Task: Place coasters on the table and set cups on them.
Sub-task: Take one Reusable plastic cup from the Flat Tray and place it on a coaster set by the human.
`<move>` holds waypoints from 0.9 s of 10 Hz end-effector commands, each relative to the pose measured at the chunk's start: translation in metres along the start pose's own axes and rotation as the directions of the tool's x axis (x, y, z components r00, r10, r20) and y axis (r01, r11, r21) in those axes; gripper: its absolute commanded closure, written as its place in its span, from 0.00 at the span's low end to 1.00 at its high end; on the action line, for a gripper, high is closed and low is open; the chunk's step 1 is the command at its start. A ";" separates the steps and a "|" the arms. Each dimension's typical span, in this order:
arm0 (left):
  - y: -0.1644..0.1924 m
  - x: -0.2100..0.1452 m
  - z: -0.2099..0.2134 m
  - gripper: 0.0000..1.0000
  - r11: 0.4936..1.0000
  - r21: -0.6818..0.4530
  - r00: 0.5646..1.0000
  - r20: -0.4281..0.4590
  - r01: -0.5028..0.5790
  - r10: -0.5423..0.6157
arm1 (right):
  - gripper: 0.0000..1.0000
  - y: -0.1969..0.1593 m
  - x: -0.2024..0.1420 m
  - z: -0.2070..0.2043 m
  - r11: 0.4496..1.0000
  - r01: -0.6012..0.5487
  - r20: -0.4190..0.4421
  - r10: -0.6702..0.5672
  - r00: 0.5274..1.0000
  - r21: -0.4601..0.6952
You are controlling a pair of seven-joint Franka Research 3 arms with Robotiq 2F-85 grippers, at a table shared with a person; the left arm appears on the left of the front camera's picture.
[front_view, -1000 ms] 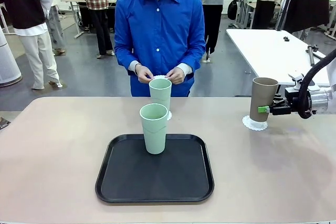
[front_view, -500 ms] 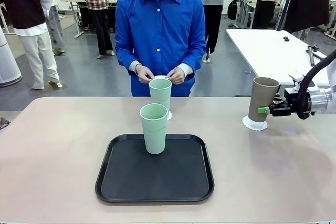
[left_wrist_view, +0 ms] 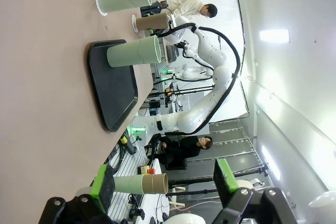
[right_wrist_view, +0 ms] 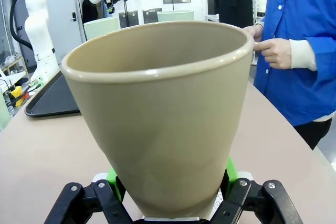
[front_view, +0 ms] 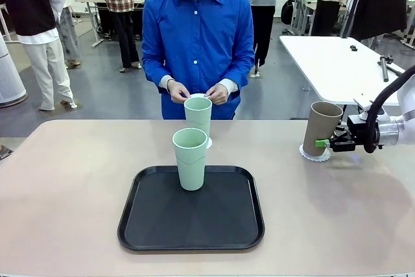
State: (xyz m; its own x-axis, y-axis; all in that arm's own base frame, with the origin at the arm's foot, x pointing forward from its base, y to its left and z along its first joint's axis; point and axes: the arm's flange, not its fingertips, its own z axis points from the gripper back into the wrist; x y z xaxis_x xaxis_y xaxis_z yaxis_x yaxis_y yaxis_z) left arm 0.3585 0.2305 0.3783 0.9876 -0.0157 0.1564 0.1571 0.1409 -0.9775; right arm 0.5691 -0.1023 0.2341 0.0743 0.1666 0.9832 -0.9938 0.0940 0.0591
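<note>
Right hand [front_view: 322, 143] is pinching the tall tapered brown-taupe matte cup [front_view: 320, 124] low on its body, with its arm [front_view: 391, 131] reaching in level from the desk's right end. Cup's tilted, rim leaning toward that arm, base over a white lacy-edged round coaster [front_view: 314, 155] on the beige-tan desk [front_view: 65, 192]; can't tell if they're touching. Left hand [left_wrist_view: 164, 174] hangs with fingers spread wide, holding nothing.

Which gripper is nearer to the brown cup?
Right. The right gripper has its fingers shut on the brown cup low down, over a coaster. The left gripper hangs open far off, with the black tray between it and the cup.
</note>
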 end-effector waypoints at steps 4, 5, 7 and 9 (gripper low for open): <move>-0.001 -0.001 0.002 0.00 1.000 0.002 1.000 0.005 0.003 -0.003 | 0.18 -0.009 0.000 0.007 1.000 -0.001 -0.016 0.002 1.000 0.025; -0.001 -0.001 0.002 0.00 1.000 0.002 1.000 0.005 0.003 -0.003 | 0.18 -0.011 -0.004 0.006 1.000 0.011 -0.017 -0.010 1.000 0.026; -0.001 -0.001 0.002 0.00 1.000 0.002 1.000 0.005 0.003 -0.003 | 0.18 -0.013 -0.011 0.008 0.999 0.022 -0.024 -0.021 0.999 0.025; -0.001 -0.001 0.002 0.00 1.000 0.002 1.000 0.005 0.003 -0.003 | 0.18 -0.015 -0.014 0.010 1.000 0.023 -0.023 -0.022 0.999 0.020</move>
State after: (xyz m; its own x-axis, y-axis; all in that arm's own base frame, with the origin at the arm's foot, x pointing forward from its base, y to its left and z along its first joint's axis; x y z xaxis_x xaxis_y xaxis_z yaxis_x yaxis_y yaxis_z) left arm 0.3585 0.2305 0.3783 0.9876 -0.0157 0.1564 0.1571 0.1409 -0.9775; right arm 0.5743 -0.1087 0.2213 0.0886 0.1700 0.9815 -0.9929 0.0942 0.0733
